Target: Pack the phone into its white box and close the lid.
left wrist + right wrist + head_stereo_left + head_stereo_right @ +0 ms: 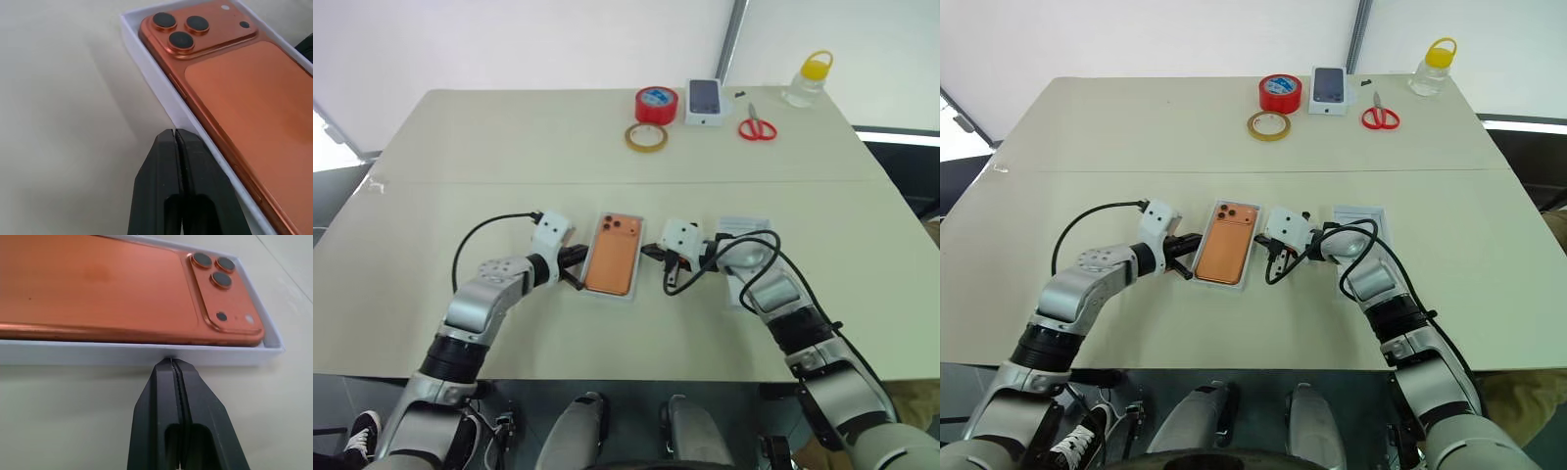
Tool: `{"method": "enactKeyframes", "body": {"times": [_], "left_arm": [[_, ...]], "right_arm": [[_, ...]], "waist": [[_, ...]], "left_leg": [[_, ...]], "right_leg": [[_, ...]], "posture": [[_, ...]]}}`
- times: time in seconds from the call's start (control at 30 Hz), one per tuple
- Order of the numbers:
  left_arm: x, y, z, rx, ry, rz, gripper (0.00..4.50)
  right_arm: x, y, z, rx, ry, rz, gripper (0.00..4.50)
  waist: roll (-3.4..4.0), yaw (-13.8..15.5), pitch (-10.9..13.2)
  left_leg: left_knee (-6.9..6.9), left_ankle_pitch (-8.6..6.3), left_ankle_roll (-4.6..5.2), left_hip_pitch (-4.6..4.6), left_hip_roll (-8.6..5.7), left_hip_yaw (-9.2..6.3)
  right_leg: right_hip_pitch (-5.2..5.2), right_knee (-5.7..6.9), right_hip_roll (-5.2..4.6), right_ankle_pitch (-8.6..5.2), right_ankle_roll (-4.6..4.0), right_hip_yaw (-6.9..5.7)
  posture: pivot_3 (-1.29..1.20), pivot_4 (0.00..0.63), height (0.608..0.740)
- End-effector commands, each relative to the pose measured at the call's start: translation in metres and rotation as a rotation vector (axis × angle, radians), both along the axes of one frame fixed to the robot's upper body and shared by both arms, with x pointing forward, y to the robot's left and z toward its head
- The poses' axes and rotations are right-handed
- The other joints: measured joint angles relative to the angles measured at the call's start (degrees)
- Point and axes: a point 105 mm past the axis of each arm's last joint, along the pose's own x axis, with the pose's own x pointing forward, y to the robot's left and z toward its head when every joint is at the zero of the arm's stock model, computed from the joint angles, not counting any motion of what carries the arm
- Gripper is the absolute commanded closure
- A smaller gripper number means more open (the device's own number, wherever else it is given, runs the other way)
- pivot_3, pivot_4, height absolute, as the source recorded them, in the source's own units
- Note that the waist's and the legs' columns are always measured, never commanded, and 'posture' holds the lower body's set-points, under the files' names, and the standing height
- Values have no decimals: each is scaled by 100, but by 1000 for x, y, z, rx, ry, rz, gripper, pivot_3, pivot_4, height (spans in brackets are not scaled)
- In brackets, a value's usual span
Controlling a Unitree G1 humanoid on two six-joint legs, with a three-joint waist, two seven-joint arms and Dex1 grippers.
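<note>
The orange phone (612, 253) lies back up inside the shallow white box (161, 93), its three lenses at the far end. My left gripper (175, 131) is shut with nothing in it, and its tips are at the box's left wall. On the other side my right gripper (170, 360) is also shut and empty, with its tips against the right wall (122, 355). A white tray that looks like the lid (1359, 217) lies to the right of the box, partly hidden under my right arm.
At the table's far side lie a red tape roll (656, 104), a tan tape ring (646, 137), a small white box printed with a phone picture (704, 101), red scissors (757, 127) and a yellow-capped bottle (808, 80).
</note>
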Motion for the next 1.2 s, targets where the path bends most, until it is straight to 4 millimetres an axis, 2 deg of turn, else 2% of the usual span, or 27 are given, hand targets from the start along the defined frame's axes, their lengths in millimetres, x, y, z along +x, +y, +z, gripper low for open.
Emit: {"method": "enactKeyframes", "body": {"times": [0.03, 0.33, 0.47, 0.6, 0.7, 0.83, 1.03, 1.2], "left_arm": [[-19, -51, -6, -63, 72, -202, 4424], [-14, -119, 9, -126, 59, -371, 4424], [-29, -154, 13, -138, 50, -513, 4424], [-36, -173, 17, -178, 52, -562, 4424], [-38, -176, 16, -180, 51, -570, 4424], [-32, -170, 9, -137, 37, -543, 4424], [-2, -147, 10, -130, 10, -403, 4424], [-5, -145, 7, -122, 5, -410, 4424]], "right_arm": [[-5, -6, 16, 17, -45, 14, 4500], [-24, -54, 15, -61, 3, -56, 4500], [-36, -81, 13, -106, 26, -103, 4500], [-40, -103, 14, -141, 27, -158, 4500], [-41, -111, 14, -148, 31, -185, 4500], [-44, -114, 14, -145, 52, -188, 4500], [-46, -116, 10, -152, 78, -184, 4500], [-45, -117, 12, -169, 82, -174, 4500]], "waist": [[0, 41, 0], [-2, 149, 1], [-3, 189, 2], [-7, 245, 4], [-8, 223, 5], [-8, 196, 5], [-9, 183, 5], [-9, 76, 5]], "left_leg": [[1, 0, 0, 0, -1, 0], [27, -10, 16, -4, -9, -1], [31, -14, 22, -5, -8, 1], [40, -19, 31, -6, -13, 2], [39, -20, 34, -6, -14, 4], [38, -20, 34, -5, -9, 4], [41, -21, 35, -4, -9, 4], [38, -20, 34, -4, -6, 3]], "right_leg": [[1, -1, 0, 0, 0, 0], [20, -10, -5, -8, 13, -9], [23, -11, -6, -11, 19, -10], [32, -19, -13, -13, 22, -14], [30, -19, -17, -14, 23, -13], [28, -16, -13, -13, 23, -12], [30, -15, -11, -13, 23, -13], [28, -12, -7, -13, 23, -13]], "posture": [[0, 150, 740], [0, 150, 740], [0, 150, 740], [0, 150, 740], [0, 150, 740], [0, 150, 740], [0, 150, 740], [0, 150, 740]]}}
